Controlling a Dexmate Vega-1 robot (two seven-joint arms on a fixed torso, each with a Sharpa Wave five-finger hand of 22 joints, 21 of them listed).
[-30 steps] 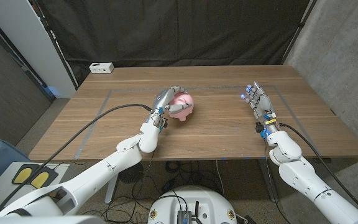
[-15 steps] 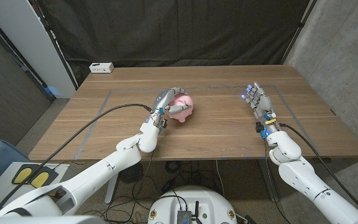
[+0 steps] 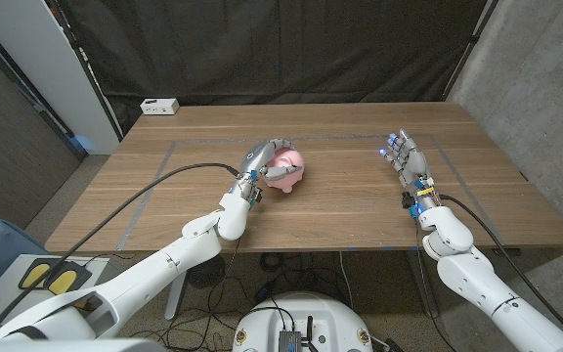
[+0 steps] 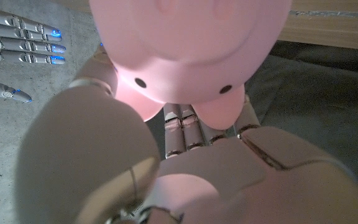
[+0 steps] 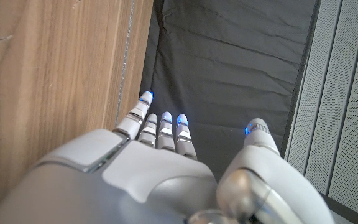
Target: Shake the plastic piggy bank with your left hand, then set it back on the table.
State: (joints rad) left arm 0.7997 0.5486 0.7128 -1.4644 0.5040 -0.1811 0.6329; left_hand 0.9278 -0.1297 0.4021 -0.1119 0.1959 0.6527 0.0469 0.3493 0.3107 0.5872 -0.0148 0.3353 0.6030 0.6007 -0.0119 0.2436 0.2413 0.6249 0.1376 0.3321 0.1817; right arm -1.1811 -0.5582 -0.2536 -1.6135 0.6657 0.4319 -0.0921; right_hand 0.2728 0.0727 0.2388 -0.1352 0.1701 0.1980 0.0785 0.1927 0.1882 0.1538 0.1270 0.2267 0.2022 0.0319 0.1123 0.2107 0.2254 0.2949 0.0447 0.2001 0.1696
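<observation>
Mid-table (image 3: pixel 360 210), left hand (image 3: pixel 260 161) grips pink piggy bank (image 3: pixel 286 169); right hand (image 3: pixel 408 161) waits with fingers spread.

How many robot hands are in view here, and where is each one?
2. The left hand grips the pink piggy bank mid-table; the right hand waits empty, fingers apart, on the table's right side.

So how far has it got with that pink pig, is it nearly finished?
The grasp looks done: the left hand has its fingers wrapped around the pink piggy bank. Whether the pig is off the table is hard to tell. One moment can't show any shaking. Setting it down and letting go remain. The right hand waits open.
</observation>
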